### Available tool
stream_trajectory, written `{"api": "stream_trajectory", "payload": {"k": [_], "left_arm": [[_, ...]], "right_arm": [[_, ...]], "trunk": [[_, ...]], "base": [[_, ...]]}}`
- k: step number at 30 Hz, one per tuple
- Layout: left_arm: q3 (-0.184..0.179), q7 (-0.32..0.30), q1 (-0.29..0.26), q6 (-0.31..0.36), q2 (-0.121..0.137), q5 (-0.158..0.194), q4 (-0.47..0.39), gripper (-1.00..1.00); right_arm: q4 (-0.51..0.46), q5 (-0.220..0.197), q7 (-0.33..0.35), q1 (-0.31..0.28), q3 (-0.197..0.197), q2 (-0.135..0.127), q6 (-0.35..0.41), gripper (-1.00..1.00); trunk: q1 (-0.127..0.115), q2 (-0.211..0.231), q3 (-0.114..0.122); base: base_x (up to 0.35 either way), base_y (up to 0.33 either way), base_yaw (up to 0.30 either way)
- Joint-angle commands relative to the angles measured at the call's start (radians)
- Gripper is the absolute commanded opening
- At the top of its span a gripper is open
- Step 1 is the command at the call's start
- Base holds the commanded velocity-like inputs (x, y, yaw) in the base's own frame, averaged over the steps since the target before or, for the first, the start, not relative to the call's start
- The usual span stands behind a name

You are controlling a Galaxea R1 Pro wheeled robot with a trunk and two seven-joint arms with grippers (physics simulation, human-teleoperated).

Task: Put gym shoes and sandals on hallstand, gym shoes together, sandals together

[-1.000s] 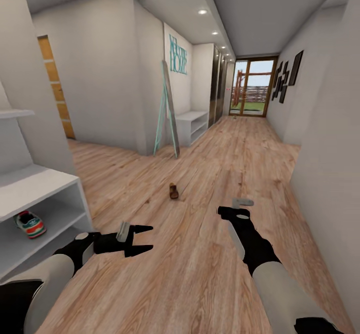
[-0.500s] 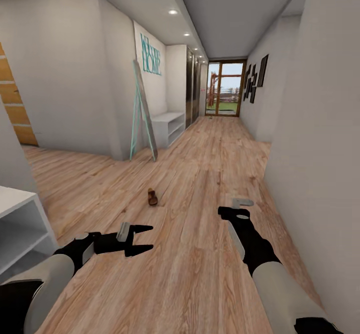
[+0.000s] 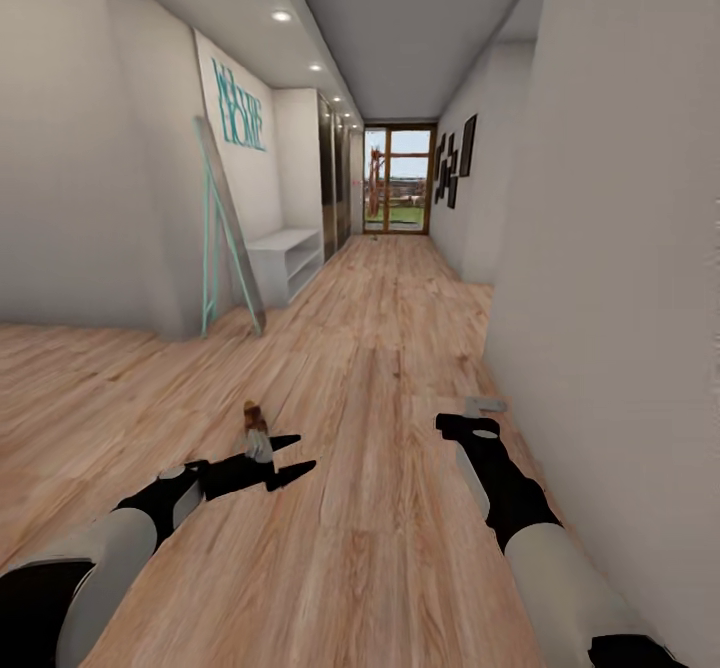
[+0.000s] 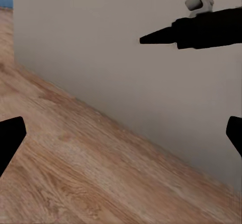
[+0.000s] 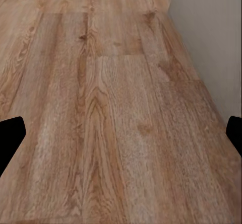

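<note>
Head view: one sandal [image 3: 254,415] on floor [image 3: 400,368] just beyond left hand [image 3: 290,457], fingers apart, empty; right hand [image 3: 478,416] state unclear; pickup and racking apparently still pending.

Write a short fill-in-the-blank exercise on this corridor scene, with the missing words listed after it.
1. The brown sandal lies on the wood ____, just beyond the left gripper.
2. The fingers of the left gripper stand ____, with nothing between them.
3. Leaning on the wall beside the low white bench is a ____ with a teal frame.
4. The right gripper hangs close to the ____ on that side.

Missing words: floor; open; mirror; wall
</note>
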Motion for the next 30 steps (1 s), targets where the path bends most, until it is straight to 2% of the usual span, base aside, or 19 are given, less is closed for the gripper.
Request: {"api": "stream_trajectory", "payload": {"k": [1,5,6,7,8,10,11,15,16,17,21,22,23,30], "left_arm": [[0.001,0.021,0.0,-0.003,-0.006,0.002,0.0,1.0],[0.001,0.165,0.0,-0.003,-0.038,0.001,-0.001,1.0],[0.001,0.271,0.0,-0.003,-0.059,0.001,-0.003,1.0],[0.001,0.324,0.0,-0.003,-0.069,0.001,-0.004,1.0],[0.001,0.42,0.0,-0.003,-0.085,0.001,-0.007,1.0],[0.002,0.506,0.0,-0.004,-0.097,0.001,-0.011,1.0],[0.002,0.589,0.0,-0.004,-0.105,0.002,-0.019,1.0],[0.003,0.713,0.0,-0.004,-0.114,0.003,-0.034,1.0],[0.005,0.781,0.0,-0.004,-0.117,0.006,-0.039,1.0],[0.007,0.816,0.0,-0.005,-0.118,0.01,-0.041,1.0],[0.012,0.872,0.0,-0.005,-0.118,0.038,-0.042,1.0],[0.015,0.884,0.0,-0.005,-0.117,0.057,-0.042,1.0],[0.017,0.894,0.0,-0.004,-0.115,0.091,-0.04,1.0],[0.02,0.904,0.0,-0.003,-0.111,0.143,-0.038,1.0]], "right_arm": [[-0.001,-0.003,-0.003,-0.001,-0.001,0.001,0.004,1.0],[-0.001,-0.003,-0.003,-0.001,-0.001,0.001,0.004,1.0],[-0.001,-0.002,-0.003,-0.001,0.0,0.001,0.004,1.0],[-0.001,-0.002,-0.003,-0.001,0.0,0.001,0.004,1.0],[0.0,-0.001,-0.003,-0.001,0.0,0.001,0.004,1.0],[-0.001,0.001,-0.003,-0.001,0.0,0.001,0.004,1.0],[0.0,0.003,-0.002,-0.001,0.001,0.002,0.004,1.0],[0.0,0.006,-0.002,-0.001,0.003,0.002,0.004,1.0],[0.001,0.007,-0.001,-0.001,0.003,0.002,0.003,1.0],[0.001,0.007,-0.001,-0.001,0.003,0.002,0.003,1.0],[0.0,0.008,0.0,-0.001,0.003,0.002,0.003,1.0],[0.0,0.008,0.0,-0.001,0.003,0.002,0.004,1.0],[-0.001,0.008,-0.001,-0.001,0.004,0.002,0.004,1.0],[-0.002,0.008,-0.003,-0.001,0.005,0.002,0.004,1.0]], "trunk": [[0.0,0.0,-0.001],[0.0,0.0,0.001],[0.0,0.0,0.002],[0.0,0.0,0.002],[0.0,0.0,0.003],[0.0,0.0,0.004],[0.0,0.0,0.004],[0.0,0.0,0.004],[0.0,0.0,0.004],[0.0,0.0,0.004],[0.0,0.0,0.005],[0.0,0.0,0.005],[0.0,0.0,0.005],[0.0,0.0,0.005]], "base": [[0.348,0.0,-0.3],[0.348,0.0,-0.3],[0.348,0.0,-0.3],[0.348,0.0,-0.3],[0.348,0.0,-0.275],[0.348,0.0,-0.214],[0.348,0.0,-0.122],[0.348,0.0,-0.072],[0.348,0.0,-0.026],[0.348,0.0,-0.016],[0.348,0.0,-0.009],[0.348,0.0,-0.003],[0.348,0.0,-0.002],[0.348,0.0,0.0]]}}
